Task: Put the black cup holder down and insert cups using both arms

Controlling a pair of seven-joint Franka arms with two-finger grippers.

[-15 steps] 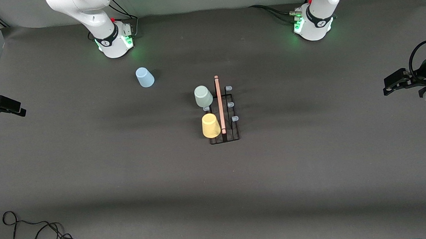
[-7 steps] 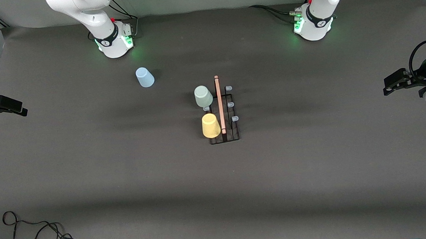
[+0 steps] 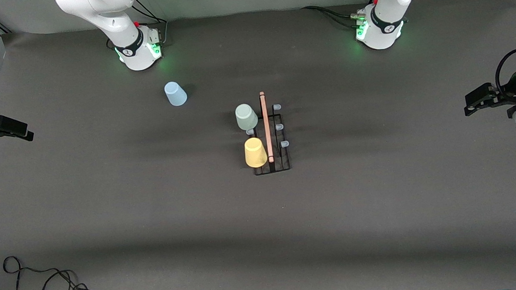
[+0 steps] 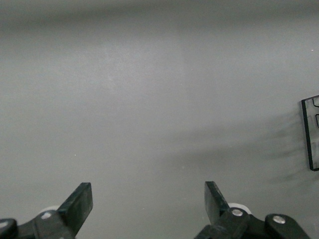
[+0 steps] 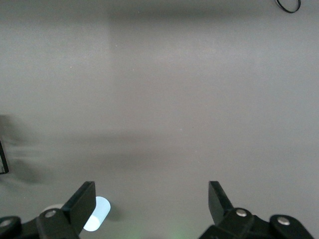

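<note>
Three cups – one light blue cup, one grey-green cup, one yellow cup. One black cup holder with one wooden rod handle – four pale-tipped pegs showing. Two arms, two grippers.

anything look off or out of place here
The light blue cup sits alone on the table toward the right arm's end, apart from the black cup holder, where the grey-green cup and yellow cup already sit.

White jointed arms, dark grey joint bands, green-lit bases, black cables, black grippers
</note>
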